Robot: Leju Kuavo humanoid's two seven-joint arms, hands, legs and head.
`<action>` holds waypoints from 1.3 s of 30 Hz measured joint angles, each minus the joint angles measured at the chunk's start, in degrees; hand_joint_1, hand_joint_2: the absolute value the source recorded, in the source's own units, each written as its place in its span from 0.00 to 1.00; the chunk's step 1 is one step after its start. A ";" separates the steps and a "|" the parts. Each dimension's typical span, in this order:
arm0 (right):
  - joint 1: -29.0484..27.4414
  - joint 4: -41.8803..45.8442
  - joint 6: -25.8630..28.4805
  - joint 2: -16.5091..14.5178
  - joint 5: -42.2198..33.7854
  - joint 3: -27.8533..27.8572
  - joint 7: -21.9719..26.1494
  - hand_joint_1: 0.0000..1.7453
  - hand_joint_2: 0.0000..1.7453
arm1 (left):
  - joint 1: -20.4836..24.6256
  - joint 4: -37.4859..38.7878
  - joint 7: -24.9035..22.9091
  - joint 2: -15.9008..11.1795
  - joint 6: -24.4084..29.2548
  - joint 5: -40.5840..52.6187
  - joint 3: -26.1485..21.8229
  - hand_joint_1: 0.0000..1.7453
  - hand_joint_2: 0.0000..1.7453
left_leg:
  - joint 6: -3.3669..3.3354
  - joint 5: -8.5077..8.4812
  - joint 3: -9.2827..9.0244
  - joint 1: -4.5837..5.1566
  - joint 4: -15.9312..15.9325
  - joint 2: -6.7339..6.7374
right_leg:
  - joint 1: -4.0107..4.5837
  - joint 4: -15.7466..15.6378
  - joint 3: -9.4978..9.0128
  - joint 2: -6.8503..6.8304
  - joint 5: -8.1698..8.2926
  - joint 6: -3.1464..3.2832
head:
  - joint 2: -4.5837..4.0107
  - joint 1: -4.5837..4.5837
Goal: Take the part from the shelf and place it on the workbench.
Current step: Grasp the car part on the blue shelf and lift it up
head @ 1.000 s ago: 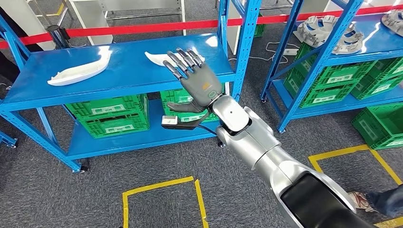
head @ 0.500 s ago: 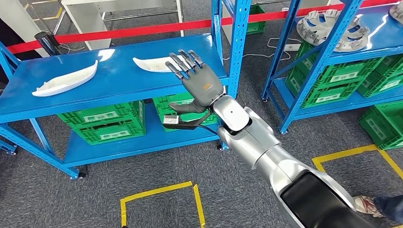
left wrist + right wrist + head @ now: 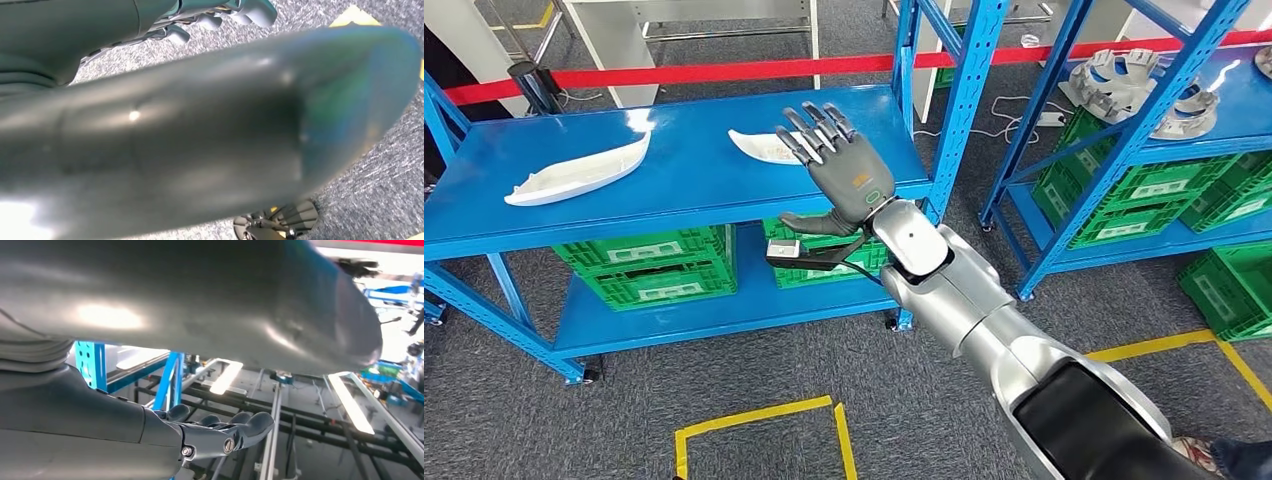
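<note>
Bright, even overhead light in my head view; glare patches on the blue shelf top (image 3: 674, 170). Ceiling strip lights (image 3: 350, 402) blow out in my right wrist view. Both wrist views: my thumb close-up, badly out of focus.

A workshop or factory floor: blue steel racks (image 3: 674, 190) carry white moulded parts (image 3: 579, 172), with green crates (image 3: 649, 265) on the lower shelf, yellow tape squares (image 3: 754, 415) on grey carpet and a red barrier (image 3: 724, 70) behind.

I see two white, curved, boat-shaped plastic parts (image 3: 579, 171) (image 3: 764, 147) lying flat, well apart, on the blue shelf's (image 3: 684, 190) top deck.
</note>
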State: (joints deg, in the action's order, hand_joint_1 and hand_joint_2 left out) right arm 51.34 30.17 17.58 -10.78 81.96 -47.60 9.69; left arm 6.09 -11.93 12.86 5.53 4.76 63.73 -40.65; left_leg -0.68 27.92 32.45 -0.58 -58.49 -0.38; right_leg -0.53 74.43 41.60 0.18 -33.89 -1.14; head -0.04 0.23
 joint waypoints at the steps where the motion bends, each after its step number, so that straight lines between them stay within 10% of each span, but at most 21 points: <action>1: -0.05 -0.17 -0.04 0.02 0.13 0.01 -0.40 0.00 0.00 | -0.07 0.03 -0.09 0.03 0.00 0.00 -0.01 0.00 0.00 | -0.05 0.32 -0.37 0.09 -0.01 -0.07 | 0.07 0.72 1.28 0.00 0.67 0.14 | 0.00 0.02; 5: 0.34 -0.71 -0.15 0.14 0.18 0.14 -1.16 0.00 0.00 | -0.12 0.18 -0.34 0.27 0.00 0.01 -0.15 0.00 0.00 | 0.20 1.87 -2.30 0.35 0.08 -0.32 | 0.87 -11.78 -2.10 0.01 8.84 1.82 | 0.00 -0.04; 11: 1.36 -1.27 -0.12 0.33 0.09 0.63 -1.18 0.00 0.00 | -0.22 0.24 -0.46 0.55 0.00 0.02 -0.51 0.00 0.00 | 2.17 2.52 -2.68 0.27 -2.38 -0.28 | 0.92 -16.44 -5.94 0.09 9.14 3.57 | 0.00 -0.19; 15: 1.82 -1.52 0.02 0.24 0.01 0.85 -1.18 0.00 0.00 | -0.12 0.28 -0.37 0.51 0.02 0.02 -0.62 0.00 0.00 | 3.57 6.29 5.01 -0.23 -13.57 -0.08 | 0.51 -16.70 -7.54 0.06 8.10 3.81 | 0.00 -0.59; 18: 1.71 -1.90 0.09 0.24 0.00 1.21 -1.26 0.00 0.00 | -0.57 0.30 -0.27 0.41 0.02 0.02 -0.85 0.00 0.00 | 4.00 3.58 6.78 -0.60 -11.23 0.05 | 0.13 -16.58 -8.90 0.23 6.86 3.25 | 0.00 -0.61; 21: 2.13 -2.02 0.08 0.25 0.05 1.62 -1.39 0.00 0.00 | -0.54 0.32 -0.24 0.43 0.02 0.02 -0.89 0.00 0.00 | 3.69 -2.50 4.17 -0.78 -1.42 0.49 | -0.07 -16.26 -10.09 0.22 5.47 2.16 | 0.00 -0.68; 26: 2.45 -2.04 0.02 0.26 -0.48 2.17 -1.13 0.00 0.00 | -0.53 0.37 -0.27 0.49 0.02 0.02 -0.91 0.00 0.00 | 1.20 -2.87 2.77 -0.71 -0.13 0.35 | 0.02 -14.25 -10.04 0.10 4.38 0.32 | 0.00 -0.64; 30: 2.37 -2.11 -0.35 0.30 -0.82 2.81 -0.52 0.00 0.00 | -0.42 0.31 -0.36 0.38 0.02 0.03 -0.95 0.00 0.00 | 0.20 -1.97 1.96 -0.39 -0.15 0.17 | -0.02 -2.28 -2.39 0.02 0.06 -0.18 | 0.00 -0.50; 32: 1.99 -2.29 -0.66 0.37 -0.86 2.93 -0.33 0.00 0.00 | -0.51 0.31 -0.43 0.37 0.02 0.04 -0.95 0.00 0.00 | 0.07 -1.29 1.31 -0.11 -0.16 0.04 | 0.11 -0.51 0.26 0.03 0.26 0.23 | 0.00 -0.46; 36: 1.96 -2.58 -1.43 0.41 -1.13 3.13 0.12 0.00 0.00 | -0.49 0.32 -0.53 0.51 0.02 0.15 -0.95 0.00 0.00 | 0.45 0.14 -0.54 0.27 -0.05 -0.17 | 1.17 -13.05 -3.24 0.05 8.17 2.32 | 0.00 -0.39; 39: 2.01 -2.83 -2.02 0.40 -1.82 3.42 0.86 0.00 0.00 | -0.26 0.30 -0.68 0.61 -0.01 0.28 -0.97 0.00 0.00 | 1.59 0.25 -1.29 0.20 -0.03 -0.27 | 1.66 -15.97 -4.92 0.21 7.75 3.42 | 0.00 -0.30</action>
State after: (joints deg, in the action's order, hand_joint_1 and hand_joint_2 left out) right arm 53.35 27.35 15.57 -10.38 80.14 -44.18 10.55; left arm 5.83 -11.63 12.18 6.14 4.75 64.02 -41.62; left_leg 0.91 28.17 31.16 -0.38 -58.52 -0.65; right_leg 1.12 58.47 36.68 0.39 -26.14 2.28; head -0.04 -0.07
